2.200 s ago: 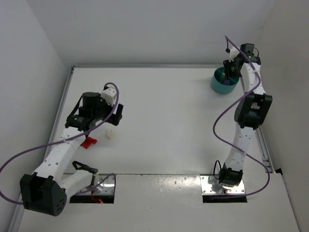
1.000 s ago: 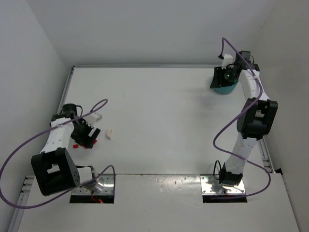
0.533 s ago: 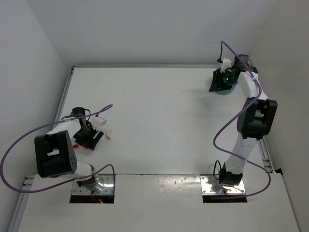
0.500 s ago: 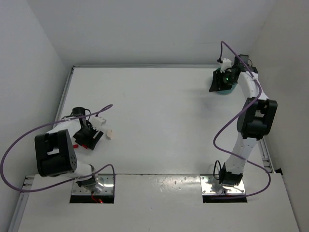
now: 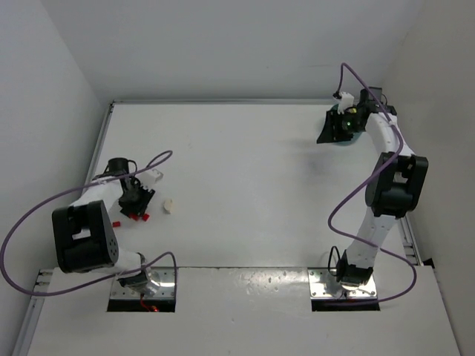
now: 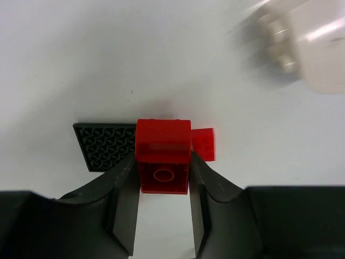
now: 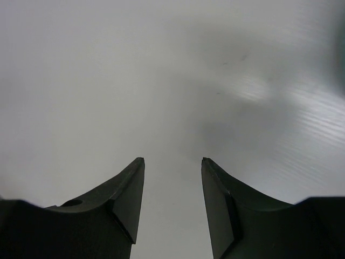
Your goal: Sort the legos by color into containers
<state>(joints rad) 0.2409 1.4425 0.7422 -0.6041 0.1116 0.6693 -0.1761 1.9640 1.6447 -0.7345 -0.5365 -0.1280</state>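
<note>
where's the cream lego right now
Top view: the cream lego lies on the left of the table, just right of the left gripper closed on a red lego.

The left arm (image 5: 82,236) and right arm (image 5: 393,185) have white links between boxy black joint housings, each with a looping purple cable (image 5: 331,215). Metal plates (image 5: 335,285) carry the bases, and the wedge-shaped fingers (image 6: 125,200) are matte black.

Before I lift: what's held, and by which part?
The left gripper pinches the red brick by its two opposite sides; the right gripper, open, holds nothing.
</note>
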